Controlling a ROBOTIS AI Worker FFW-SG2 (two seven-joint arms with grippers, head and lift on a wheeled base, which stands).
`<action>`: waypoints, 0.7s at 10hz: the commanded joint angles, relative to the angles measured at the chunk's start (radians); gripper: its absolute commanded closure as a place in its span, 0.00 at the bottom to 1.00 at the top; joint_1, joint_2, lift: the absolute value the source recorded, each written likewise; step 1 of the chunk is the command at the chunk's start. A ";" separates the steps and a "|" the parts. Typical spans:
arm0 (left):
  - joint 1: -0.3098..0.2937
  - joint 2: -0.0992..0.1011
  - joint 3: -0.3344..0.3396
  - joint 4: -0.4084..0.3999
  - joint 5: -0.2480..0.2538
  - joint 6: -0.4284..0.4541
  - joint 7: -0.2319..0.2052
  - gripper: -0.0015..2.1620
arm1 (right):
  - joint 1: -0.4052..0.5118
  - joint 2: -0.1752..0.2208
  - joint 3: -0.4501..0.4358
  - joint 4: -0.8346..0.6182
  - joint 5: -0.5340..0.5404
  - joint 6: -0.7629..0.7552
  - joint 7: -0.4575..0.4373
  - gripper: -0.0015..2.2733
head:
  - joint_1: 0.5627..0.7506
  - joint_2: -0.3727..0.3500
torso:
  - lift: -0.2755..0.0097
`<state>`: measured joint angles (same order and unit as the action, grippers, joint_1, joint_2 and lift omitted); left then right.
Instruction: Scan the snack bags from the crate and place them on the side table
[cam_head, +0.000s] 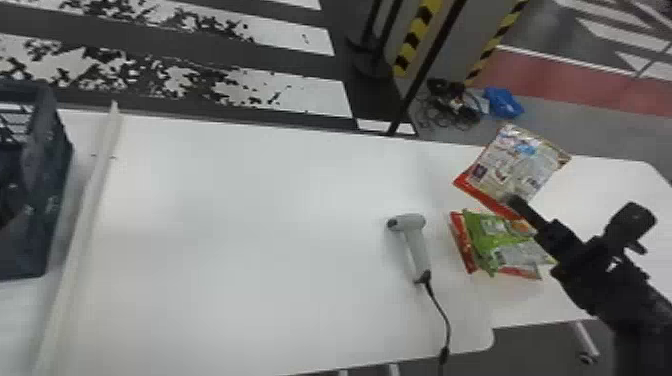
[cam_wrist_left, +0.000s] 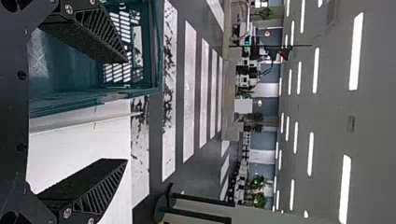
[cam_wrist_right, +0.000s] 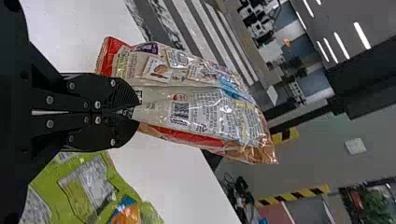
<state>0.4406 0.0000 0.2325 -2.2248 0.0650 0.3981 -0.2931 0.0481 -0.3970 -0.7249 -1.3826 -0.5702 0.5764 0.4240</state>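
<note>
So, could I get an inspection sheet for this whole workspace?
Surface: white table, pale strip beside the crate
Job's things: scanner lying down; green bag partly over a red-edged bag
Clutter: blue item on the floor
Left tool: open, near the crate
Right tool: closed on a printed bag
Cables: scanner's cord toward the near edge; tangled cables on the floor
Surroundings: yellow-black markings
</note>
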 joint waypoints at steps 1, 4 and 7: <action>0.001 -0.003 -0.002 0.001 -0.001 0.000 0.000 0.06 | -0.030 -0.022 -0.002 0.099 -0.025 -0.080 -0.051 0.99 | 0.70 0.03 | 0.64; 0.000 -0.003 -0.019 -0.004 -0.002 0.000 0.000 0.06 | -0.070 -0.046 0.024 0.198 -0.028 -0.086 -0.165 0.72 | 0.70 0.03 | 0.64; 0.001 -0.003 -0.019 -0.001 -0.002 0.000 0.000 0.06 | -0.085 -0.051 0.048 0.224 -0.025 -0.138 -0.206 0.00 | 0.70 0.03 | 0.64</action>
<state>0.4404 0.0000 0.2132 -2.2255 0.0629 0.3995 -0.2929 -0.0362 -0.4500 -0.6829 -1.1585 -0.5960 0.4586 0.2212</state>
